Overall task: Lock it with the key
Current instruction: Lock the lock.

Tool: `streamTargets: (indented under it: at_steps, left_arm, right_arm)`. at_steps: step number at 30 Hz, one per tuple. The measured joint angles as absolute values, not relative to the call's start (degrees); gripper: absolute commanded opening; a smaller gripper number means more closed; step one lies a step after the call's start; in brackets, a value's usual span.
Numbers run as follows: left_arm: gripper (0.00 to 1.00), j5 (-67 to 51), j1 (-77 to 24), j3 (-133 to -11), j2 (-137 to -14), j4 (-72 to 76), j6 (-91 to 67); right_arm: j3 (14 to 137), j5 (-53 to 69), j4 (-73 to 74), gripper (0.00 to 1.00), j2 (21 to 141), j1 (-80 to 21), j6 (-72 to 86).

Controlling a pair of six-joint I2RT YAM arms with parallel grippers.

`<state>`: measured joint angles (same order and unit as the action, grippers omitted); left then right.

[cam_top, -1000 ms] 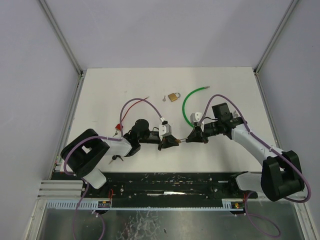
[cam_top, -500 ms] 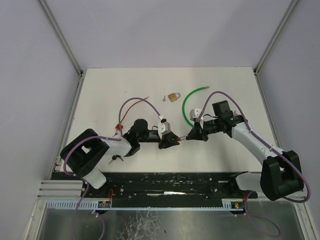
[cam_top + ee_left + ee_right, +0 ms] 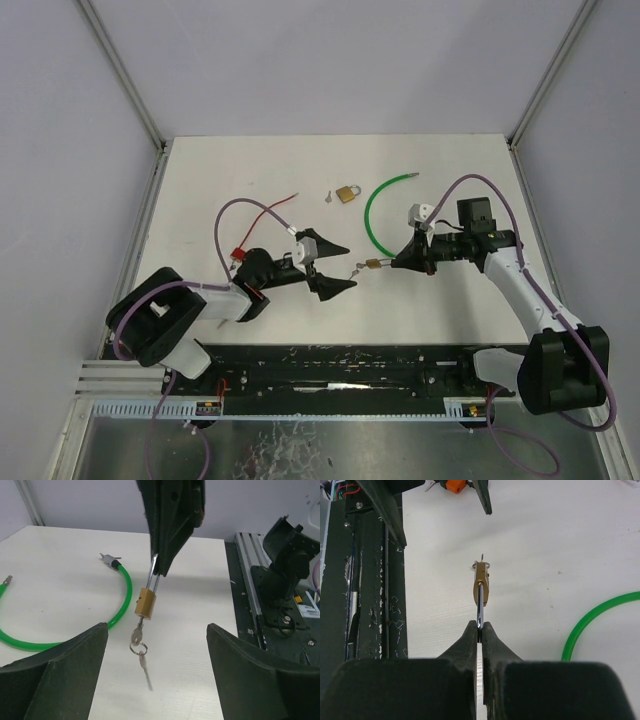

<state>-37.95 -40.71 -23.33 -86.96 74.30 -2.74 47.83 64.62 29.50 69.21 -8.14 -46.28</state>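
A small brass padlock hangs above the white table, and my right gripper is shut on its steel shackle. A key is stuck in the lock's bottom, with a ring and a second key dangling from it. My left gripper stands open just short of the keys, touching nothing. From above, the padlock sits between the left gripper and the right gripper.
A second brass padlock with a small key lies farther back. A green cable loop curves behind the right gripper. A red wire lies at the back left. The black rail runs along the near edge.
My left gripper has let go of the key, opened wide and drawn back to the left. The right gripper moved right with the padlock, and the keys now hang free.
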Motion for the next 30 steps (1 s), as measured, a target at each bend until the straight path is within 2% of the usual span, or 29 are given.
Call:
streamTargets:
  at_steps: [7,12,30]
  left_arm:
    - [0.59,-37.65,-38.81,-26.24,-87.07,72.53,-7.88]
    - [0.5,-39.53,-38.74,-30.04,-89.06,70.26,-9.26]
    - [0.38,-43.62,-38.72,-34.11,-92.36,61.98,-9.85]
  right_arm:
    - [47.83,66.76,31.07,0.0,67.85,-5.91,-46.92]
    - [47.83,67.66,31.51,0.0,67.81,-5.61,-47.46]
    - [47.83,70.15,31.81,0.0,67.11,-4.6,-48.05]
